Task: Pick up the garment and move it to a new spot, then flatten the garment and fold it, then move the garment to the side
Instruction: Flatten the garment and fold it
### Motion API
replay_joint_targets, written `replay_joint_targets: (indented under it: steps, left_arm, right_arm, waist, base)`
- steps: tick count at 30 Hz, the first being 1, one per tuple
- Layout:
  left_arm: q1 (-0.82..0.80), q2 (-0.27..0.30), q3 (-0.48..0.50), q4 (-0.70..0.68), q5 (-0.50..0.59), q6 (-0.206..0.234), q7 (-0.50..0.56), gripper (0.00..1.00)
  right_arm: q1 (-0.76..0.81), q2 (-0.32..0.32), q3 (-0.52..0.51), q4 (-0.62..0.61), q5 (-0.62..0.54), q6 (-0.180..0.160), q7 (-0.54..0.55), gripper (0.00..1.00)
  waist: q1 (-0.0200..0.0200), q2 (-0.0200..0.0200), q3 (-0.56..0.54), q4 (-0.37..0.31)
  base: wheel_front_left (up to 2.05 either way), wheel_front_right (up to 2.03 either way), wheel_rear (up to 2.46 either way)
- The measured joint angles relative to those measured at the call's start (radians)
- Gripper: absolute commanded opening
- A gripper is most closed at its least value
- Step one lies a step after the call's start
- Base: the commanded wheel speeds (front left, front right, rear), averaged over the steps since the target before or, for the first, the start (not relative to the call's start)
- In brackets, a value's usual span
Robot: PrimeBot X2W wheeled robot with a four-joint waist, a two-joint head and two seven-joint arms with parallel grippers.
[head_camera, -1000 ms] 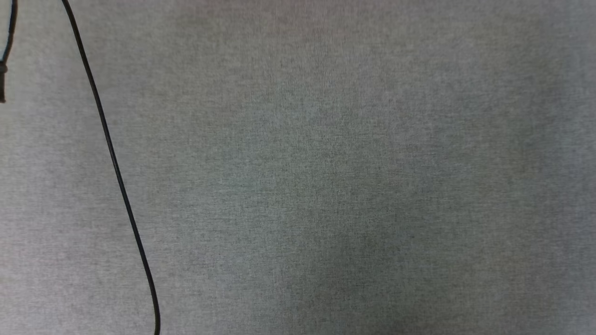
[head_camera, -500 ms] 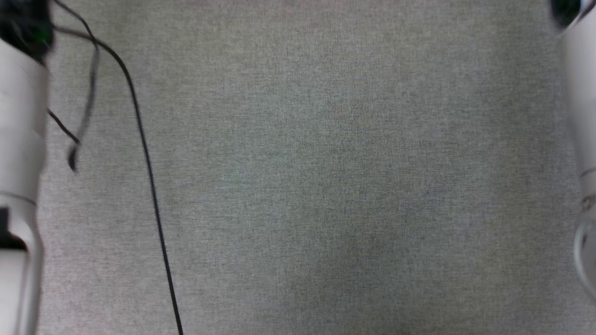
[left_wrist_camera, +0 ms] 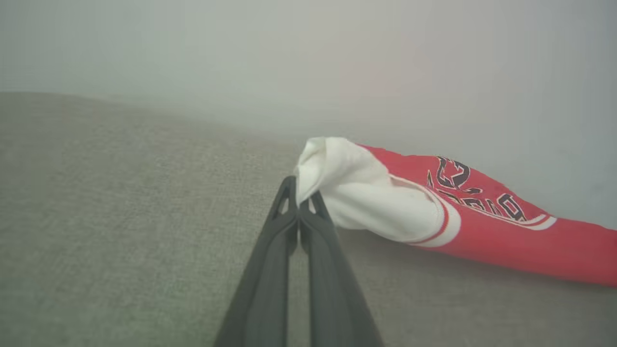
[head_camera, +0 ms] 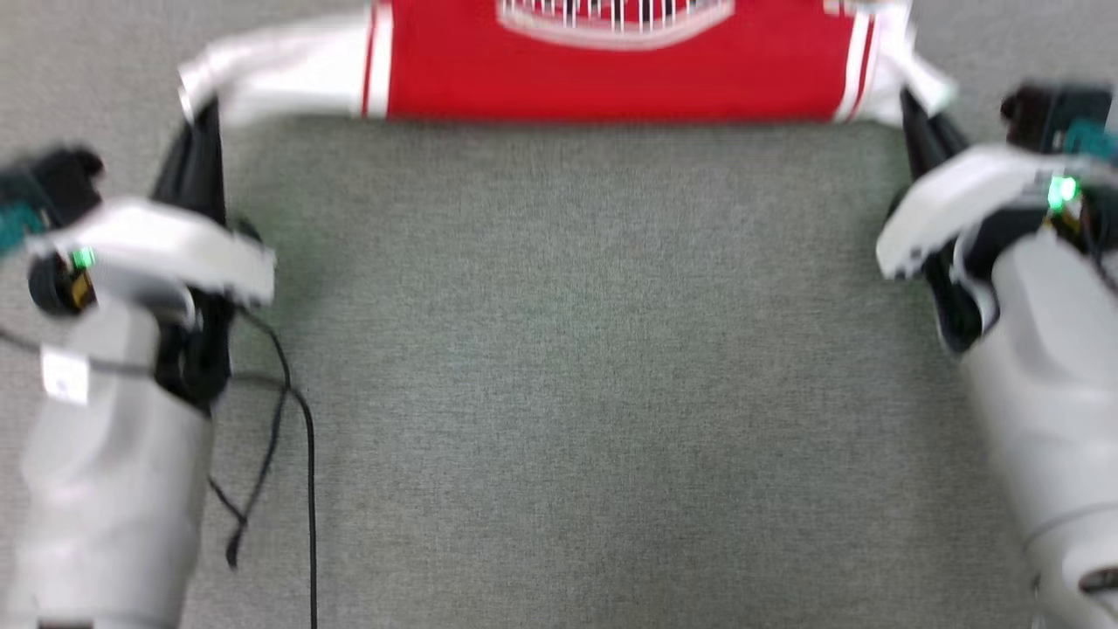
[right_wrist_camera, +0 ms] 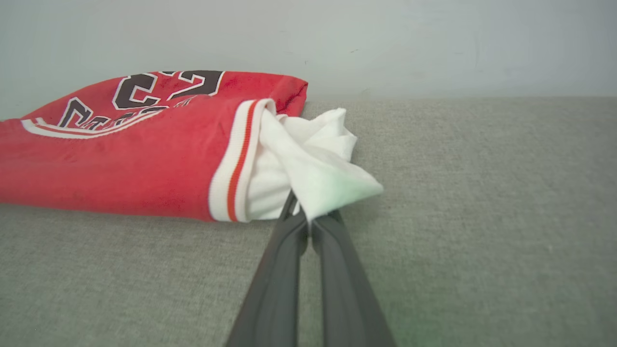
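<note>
The garment [head_camera: 603,70], a red jersey with white sleeves and striped trim, stretches as a band across the top of the head view. My left gripper [head_camera: 203,114] is shut on its left white sleeve [left_wrist_camera: 356,193]; the dark fingers [left_wrist_camera: 289,226] pinch the cloth's tip. My right gripper [head_camera: 908,109] is shut on the right white sleeve [right_wrist_camera: 313,168]. In the right wrist view the garment [right_wrist_camera: 120,154] shows black lettering outlined in white and a curved white stripe, and its body rests on the grey surface. The left wrist view is hazy.
Grey woven fabric surface [head_camera: 568,376] spreads below the garment. A thin black cable [head_camera: 306,472] hangs beside my left forearm [head_camera: 105,489]. My right forearm [head_camera: 1048,419] fills the right edge. A pale wall [right_wrist_camera: 385,43] rises behind the surface.
The head view has shifted: the garment and both grippers have come into the picture at the top, where earlier there were bare grey fabric, a cable and then forearm edges.
</note>
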Motion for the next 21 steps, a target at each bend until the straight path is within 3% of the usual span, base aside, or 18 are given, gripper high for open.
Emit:
replay_joint_targets:
  steps: [11, 21]
  left_arm:
    - [0.419, -0.091, 0.135, -0.197, 0.124, 0.008, 0.000, 0.00]
    - [0.727, -0.129, 0.149, -0.347, 0.174, 0.043, 0.001, 0.00]
  right_arm:
    - [0.380, -0.035, 0.005, -0.205, 0.078, 0.000, -0.002, 0.00]
    - [0.839, 0.020, -0.117, -0.584, 0.041, 0.000, 0.146, 0.00]
  waist:
    - [-0.0001, 0.0000, -0.169, 0.001]
    - [-0.0003, 0.0001, -0.316, 0.009]
  base:
    - [0.00, 0.00, 0.00]
    - [0.00, 0.00, 0.00]
